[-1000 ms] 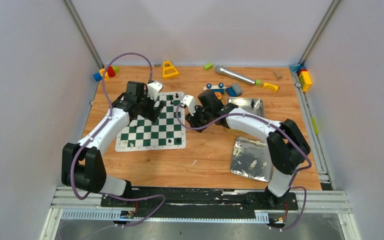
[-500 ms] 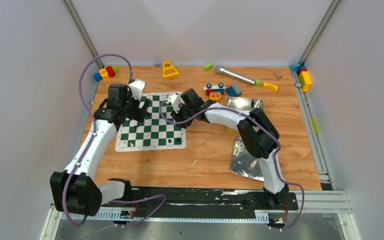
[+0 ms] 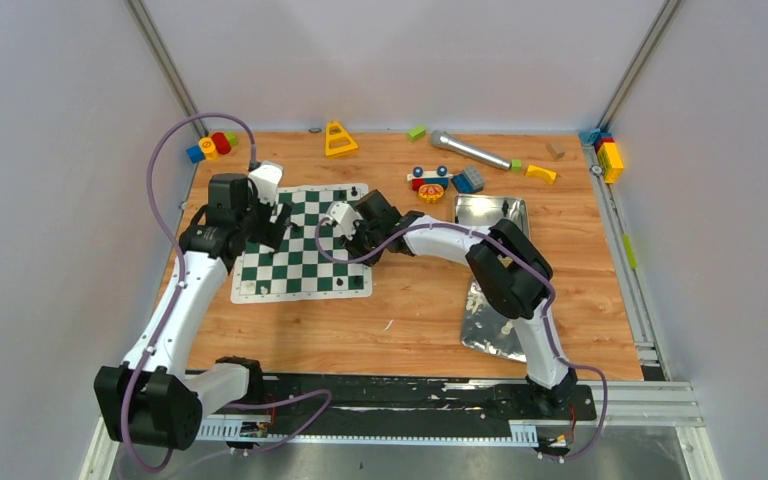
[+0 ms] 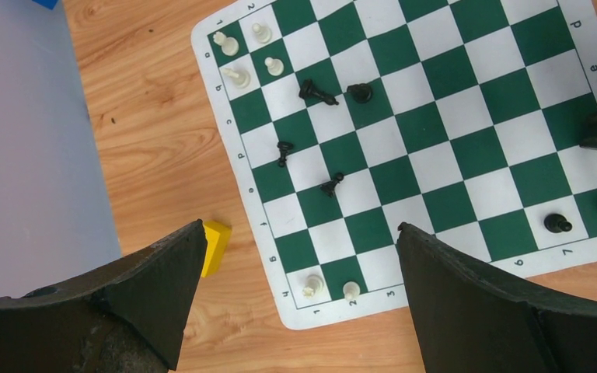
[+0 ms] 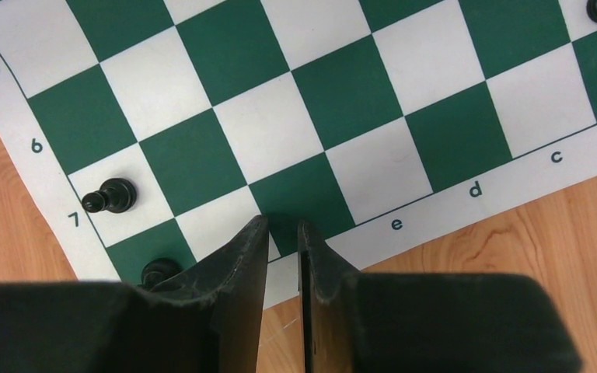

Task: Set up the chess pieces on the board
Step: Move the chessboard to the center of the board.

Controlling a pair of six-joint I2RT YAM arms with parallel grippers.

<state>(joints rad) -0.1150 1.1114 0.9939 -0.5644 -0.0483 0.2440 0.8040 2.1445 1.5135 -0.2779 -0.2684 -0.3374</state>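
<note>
Two black pieces (image 5: 109, 196) crowd the nearly pressed-together right gripper (image 5: 283, 222); left gripper (image 4: 299, 227) spread above the board (image 4: 435, 155).

Toy blocks (image 3: 611, 157), microphone (image 3: 470, 151), metal tin (image 3: 490, 199), foil tray (image 3: 480, 330)

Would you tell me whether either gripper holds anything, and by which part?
Nothing visible: the left gripper is open and empty, the right gripper nearly shut with no piece between its fingers.

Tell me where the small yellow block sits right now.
In the left wrist view, the yellow block lies on the wooden table at lower left, just outside the board's white border by the f label.
</note>
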